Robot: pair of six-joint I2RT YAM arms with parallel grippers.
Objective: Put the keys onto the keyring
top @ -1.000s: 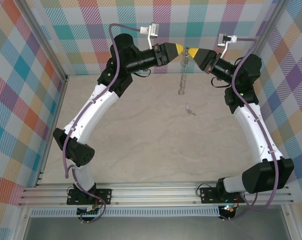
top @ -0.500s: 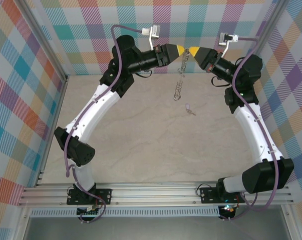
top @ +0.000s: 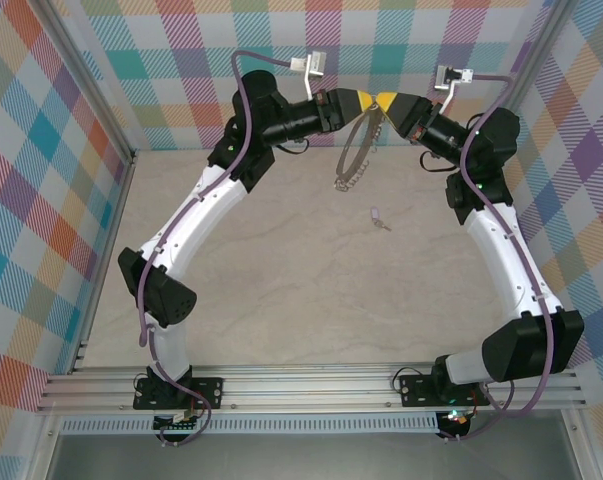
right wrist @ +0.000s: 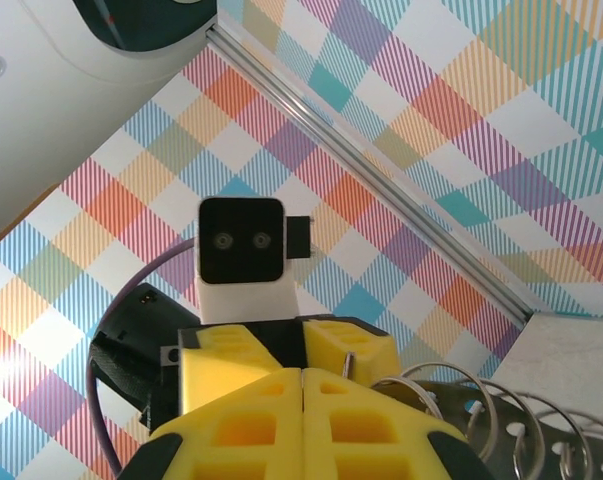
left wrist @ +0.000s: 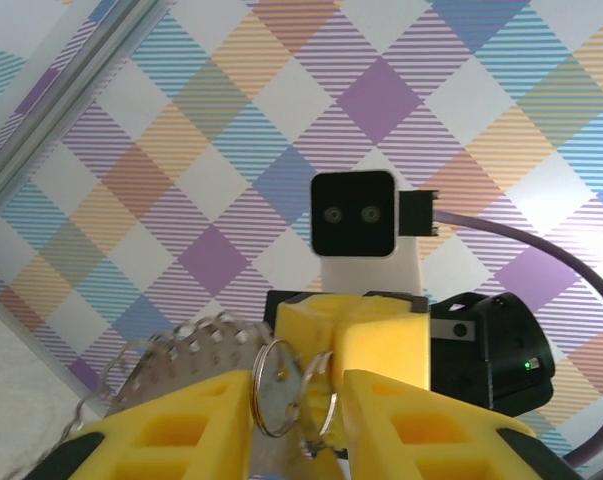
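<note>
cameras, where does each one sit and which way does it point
Top external: above and behind, looking down on the table; left arm and right arm show whole, left gripper meeting right gripper at the keyring, key on the table.
Left wrist: looks along its own yellow fingers at the right gripper, its camera and the plaid wall.
Right wrist: looks along its own shut fingers at the left gripper and its camera.
Shared: both wrist views show the keyring and face each other.

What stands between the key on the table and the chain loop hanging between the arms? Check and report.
Nothing visible. The key lies alone on the bare table, apart from the keyring, which hangs between the left end effector and the right end effector at the back.
</note>
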